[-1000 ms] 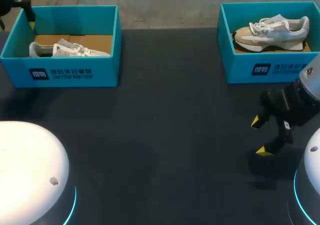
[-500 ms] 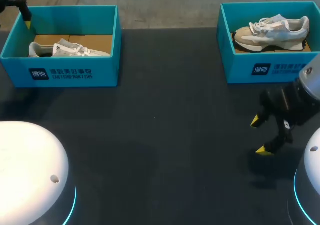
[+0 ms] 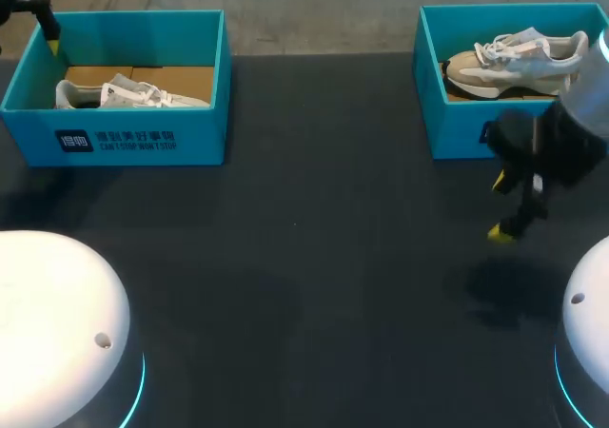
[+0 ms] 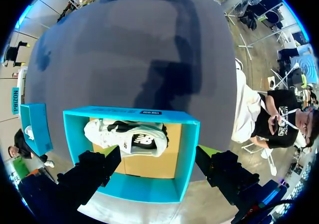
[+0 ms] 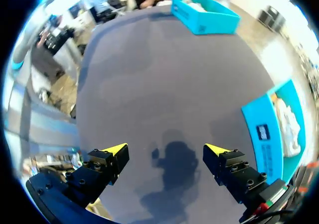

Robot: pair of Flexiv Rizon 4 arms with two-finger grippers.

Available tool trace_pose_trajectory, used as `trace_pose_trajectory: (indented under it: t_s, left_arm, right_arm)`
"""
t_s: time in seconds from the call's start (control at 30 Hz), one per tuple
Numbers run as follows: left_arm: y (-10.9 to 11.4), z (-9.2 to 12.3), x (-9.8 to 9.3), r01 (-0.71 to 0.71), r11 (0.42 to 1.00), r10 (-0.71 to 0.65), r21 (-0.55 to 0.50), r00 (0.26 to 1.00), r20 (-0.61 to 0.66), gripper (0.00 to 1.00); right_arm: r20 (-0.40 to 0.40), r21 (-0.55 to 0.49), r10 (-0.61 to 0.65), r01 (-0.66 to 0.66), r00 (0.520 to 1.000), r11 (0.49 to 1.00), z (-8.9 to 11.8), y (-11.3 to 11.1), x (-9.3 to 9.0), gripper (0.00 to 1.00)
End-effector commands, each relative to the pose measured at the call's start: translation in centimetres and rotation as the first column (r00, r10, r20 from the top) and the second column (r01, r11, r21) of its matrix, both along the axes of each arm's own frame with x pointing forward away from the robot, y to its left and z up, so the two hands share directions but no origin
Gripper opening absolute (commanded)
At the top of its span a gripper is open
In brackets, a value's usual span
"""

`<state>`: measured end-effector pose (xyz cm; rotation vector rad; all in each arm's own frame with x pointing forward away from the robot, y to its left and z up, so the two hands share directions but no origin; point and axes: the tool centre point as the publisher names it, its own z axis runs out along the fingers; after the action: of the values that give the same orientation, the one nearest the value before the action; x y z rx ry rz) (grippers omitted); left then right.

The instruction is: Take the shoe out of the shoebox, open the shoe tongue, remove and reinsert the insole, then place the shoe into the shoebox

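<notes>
With your right claw [image 3: 501,207] empty and spread wide over the table just before the right box [image 3: 455,124], lift clear of its wall, then descend on the shoe [image 3: 519,59] inside, pinching across its middle, not the laces.

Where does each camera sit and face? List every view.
Head view: above and behind, facing down on the table; right gripper shows.
Left wrist view: over the left shoebox, facing down on its shoe; open left gripper shows.
Right wrist view: above the table, right shoebox beside the open right gripper.
Shared: both shoeboxes, in all three.
</notes>
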<state>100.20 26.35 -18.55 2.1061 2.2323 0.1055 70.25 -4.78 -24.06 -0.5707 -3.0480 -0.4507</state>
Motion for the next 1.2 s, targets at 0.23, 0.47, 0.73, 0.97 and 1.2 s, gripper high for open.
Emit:
trace_pose_trajectory:
  t_s: [0.23,0.47,0.73,0.97,1.2]
  left_arm:
    - [0.0,0.0,-0.1,0.000,1.000,0.000,0.002,1.000,0.002,1.00]
    - [0.0,0.0,-0.1,0.000,1.000,0.000,0.002,1.000,0.002,1.00]
    - [0.0,0.0,-0.1,0.000,1.000,0.000,0.002,1.000,0.002,1.00]
    - [0.0,0.0,-0.1,0.000,1.000,0.000,0.002,1.000,0.002,1.00]
    - [0.0,0.0,-0.1,0.000,1.000,0.000,0.002,1.000,0.002,1.00]
  right_arm:
    - [-0.063,-0.056,-0.188,0.185,0.980,0.981,1.7,-1.6,6.7,1.00]
    - [-0.063,-0.056,-0.188,0.185,0.980,0.981,1.7,-1.6,6.7,1.00]
    - [-0.030,-0.185,-0.381,0.370,0.924,0.911,1.6,-1.5,8.7,1.00]
    - [0.117,-0.305,-0.709,0.704,0.696,0.641,4.7,-3.8,15.4,1.00]
    - [0.202,-0.359,-0.791,0.795,0.578,0.490,5.9,-7.2,20.6,1.00]
